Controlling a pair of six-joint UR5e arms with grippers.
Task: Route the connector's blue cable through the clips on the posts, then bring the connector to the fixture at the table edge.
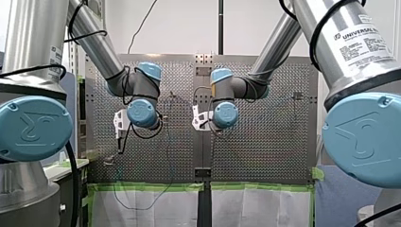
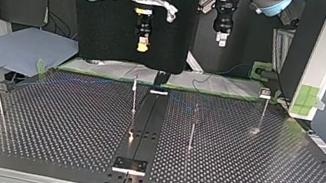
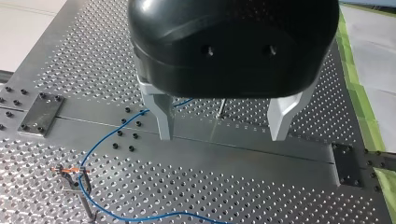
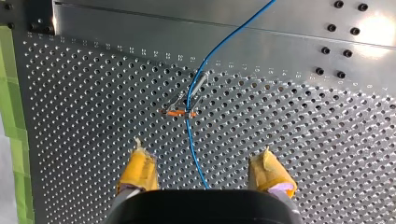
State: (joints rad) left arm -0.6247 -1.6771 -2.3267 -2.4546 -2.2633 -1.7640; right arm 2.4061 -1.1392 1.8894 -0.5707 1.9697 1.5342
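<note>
Presently, routing step, seemingly between grasps. Left gripper (image 3: 222, 137): pale metal fingers (image 3: 164, 116) spread wide, empty, above the perforated metal table (image 3: 261, 196). Right gripper (image 4: 203, 154): yellow pads (image 4: 140, 168) wide apart, empty. Blue cable (image 4: 224, 39): thin, glossy, limp, held up off that table, crossing an orange-tipped clip (image 4: 180, 112). Connector: not discernible. Next move likely demands a low, exact pinch on the cable.

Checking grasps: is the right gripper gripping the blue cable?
No, the right gripper is open, the blue cable passing loose between its yellow pads.
</note>
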